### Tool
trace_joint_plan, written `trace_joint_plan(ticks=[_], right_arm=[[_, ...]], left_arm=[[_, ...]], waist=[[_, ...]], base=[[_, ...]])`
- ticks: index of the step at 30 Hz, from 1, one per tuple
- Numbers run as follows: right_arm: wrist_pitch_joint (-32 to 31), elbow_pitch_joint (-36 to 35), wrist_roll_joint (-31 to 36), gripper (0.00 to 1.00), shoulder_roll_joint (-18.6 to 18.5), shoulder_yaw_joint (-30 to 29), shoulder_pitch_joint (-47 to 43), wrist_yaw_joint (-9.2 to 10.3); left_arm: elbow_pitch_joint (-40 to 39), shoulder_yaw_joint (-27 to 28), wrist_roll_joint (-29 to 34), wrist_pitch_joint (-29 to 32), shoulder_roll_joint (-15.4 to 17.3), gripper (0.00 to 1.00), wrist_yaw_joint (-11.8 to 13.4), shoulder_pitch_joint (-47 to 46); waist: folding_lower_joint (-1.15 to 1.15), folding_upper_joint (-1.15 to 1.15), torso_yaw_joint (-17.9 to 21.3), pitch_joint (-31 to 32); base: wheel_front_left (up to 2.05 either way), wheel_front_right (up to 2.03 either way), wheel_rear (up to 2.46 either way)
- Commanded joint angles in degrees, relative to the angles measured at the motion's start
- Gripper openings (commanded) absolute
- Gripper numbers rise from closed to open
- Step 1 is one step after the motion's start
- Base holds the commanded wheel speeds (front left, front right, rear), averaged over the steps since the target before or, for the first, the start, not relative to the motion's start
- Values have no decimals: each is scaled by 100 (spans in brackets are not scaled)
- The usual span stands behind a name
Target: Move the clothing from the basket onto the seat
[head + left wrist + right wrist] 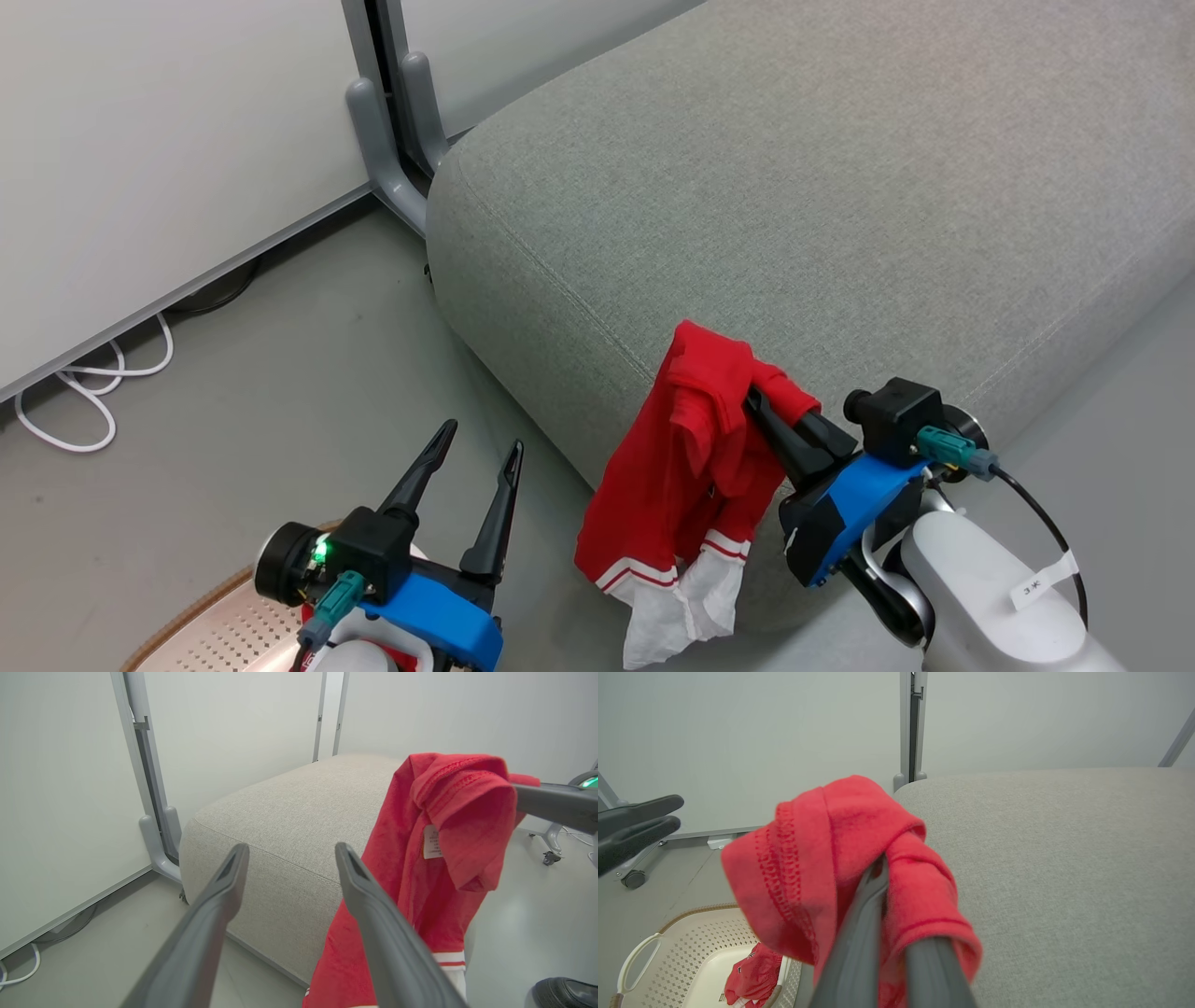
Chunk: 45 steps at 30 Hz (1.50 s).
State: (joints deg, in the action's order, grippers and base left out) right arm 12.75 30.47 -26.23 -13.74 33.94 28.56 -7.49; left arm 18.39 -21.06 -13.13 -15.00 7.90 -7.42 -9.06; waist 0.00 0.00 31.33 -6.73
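Note:
A red garment with white trim (681, 467) hangs in the air against the front edge of the grey seat (840, 205). My right gripper (754, 399) is shut on its top fold, and the cloth drapes over the fingers (859, 933). The same garment (434, 858) hangs at the right of the left wrist view. My left gripper (484, 448) is open and holds nothing, low at the left above the basket (201, 635). In the right wrist view the basket (672, 952) sits on the floor with another red garment (754, 975) inside it.
A white partition wall (140, 140) with a grey metal foot (383, 159) stands left of the seat. White cable (84, 392) loops on the floor under it. A dark shoe (565, 993) shows at the lower right of the left wrist view.

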Motion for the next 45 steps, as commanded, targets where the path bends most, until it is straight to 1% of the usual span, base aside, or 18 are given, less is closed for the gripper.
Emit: trace_joint_plan(ticks=[1, 9, 13, 15, 20, 24, 30, 31, 34, 38, 41, 42, 45], right_arm=[[45, -34, 65, 0, 30, -12, -60, -1], [68, -110, 48, 0, -14, -124, 337, -1], [33, -108, -51, 0, -117, -360, 781, -1], [11, -99, -70, 0, -238, -519, 1068, -1], [-94, -42, -325, 0, -483, -1039, 1844, -1], [-168, -37, -485, 0, -786, -1424, 2480, -1], [-267, -70, -357, 0, -1404, -1967, 3224, -1], [-282, -91, -297, 0, -1605, -2155, 3390, 0], [-303, -144, -157, 0, -2047, -2412, 3587, 0], [-243, -204, -46, 0, -2469, -2881, 3828, 0], [-153, -183, 61, 0, -2668, -3332, 3956, 0], [-123, -194, 126, 0, -2667, -3483, 3988, 0], [-93, -192, 348, 0, -2437, -3786, 3939, 0]], left_arm=[[2, -16, -32, -27, 24, 100, -3, -77], [-131, 72, 60, -27, 82, 100, -3, -84], [-215, 51, 125, -28, 148, 100, -3, -208], [-258, 9, 161, -27, 204, 100, -3, -322], [-403, -49, 244, -27, 352, 100, -4, -622], [-554, -97, 327, -27, 511, 100, -4, -885], [-879, -183, 422, -27, 796, 100, -4, -1255], [-993, -161, 485, -27, 901, 100, -4, -1370], [-1213, -220, 565, 19, 999, 100, -4, -1568], [-1600, -142, 666, 152, 1195, 100, 43, -1751], [-1931, -81, 719, 275, 1332, 100, 72, -1829], [-2028, -68, 731, 312, 1370, 100, 81, -1848], [-2295, -40, 779, 421, 1465, 100, 122, -1868]], waist=[[0, 0, -3, -8], [0, 0, 4, -215], [0, 0, -75, -459], [0, 0, -144, -634], [0, 0, -295, -1204], [0, 0, -425, -1778], [0, 0, -624, -2612], [0, 0, -661, -2887], [0, 0, -778, -3299], [0, 0, -828, -3782], [0, 0, -827, -4079], [0, 0, -831, -4160], [0, 0, -845, -4371]], base=[[0, 0, 0], [0, 0, 0], [0, 0, 0], [0, 0, 0], [0, 0, 0], [0, 0, 0], [0, 0, 0], [0, 0, 0], [0, 0, 0], [0, 0, 0], [0, 0, 0], [0, 0, 0], [0, 0, 0]])
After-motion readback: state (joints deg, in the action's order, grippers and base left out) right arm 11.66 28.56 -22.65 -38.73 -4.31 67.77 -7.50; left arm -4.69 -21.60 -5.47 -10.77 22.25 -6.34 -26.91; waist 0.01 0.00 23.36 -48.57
